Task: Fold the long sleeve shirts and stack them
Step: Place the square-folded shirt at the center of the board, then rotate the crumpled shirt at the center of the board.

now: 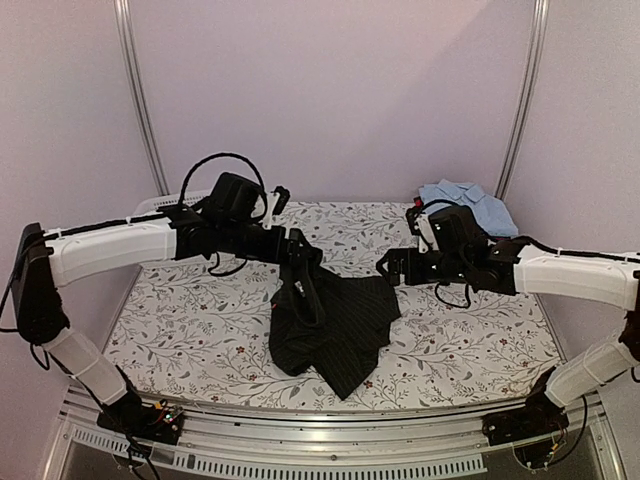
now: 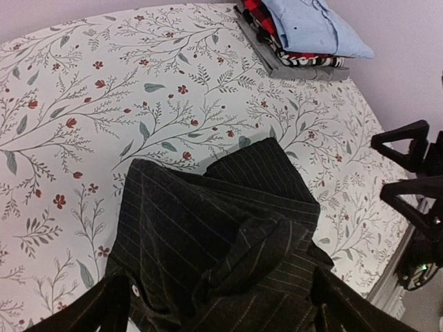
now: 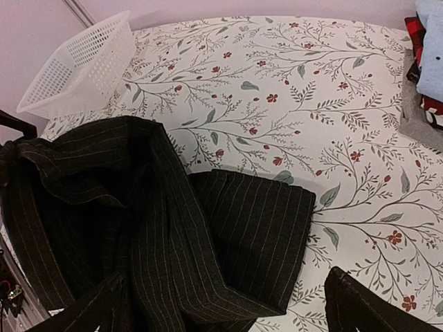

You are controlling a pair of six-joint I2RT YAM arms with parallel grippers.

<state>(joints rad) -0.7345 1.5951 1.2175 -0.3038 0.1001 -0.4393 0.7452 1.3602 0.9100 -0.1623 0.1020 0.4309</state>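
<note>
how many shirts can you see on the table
2: a black pinstriped shirt crumpled mid-table, a light blue shirt atop the far-right stack. Layers under it may be shirts too.

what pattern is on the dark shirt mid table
Black shirt with fine pale pinstripes; clearest in the right wrist view.

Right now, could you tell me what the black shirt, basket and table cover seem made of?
The black shirt looks like thin woven cloth, matt, pinstriped; it drapes in soft folds. The basket looks like white moulded plastic, an open mesh. The table cover may be printed fabric or vinyl; its flat floral surface leaves that open.
</note>
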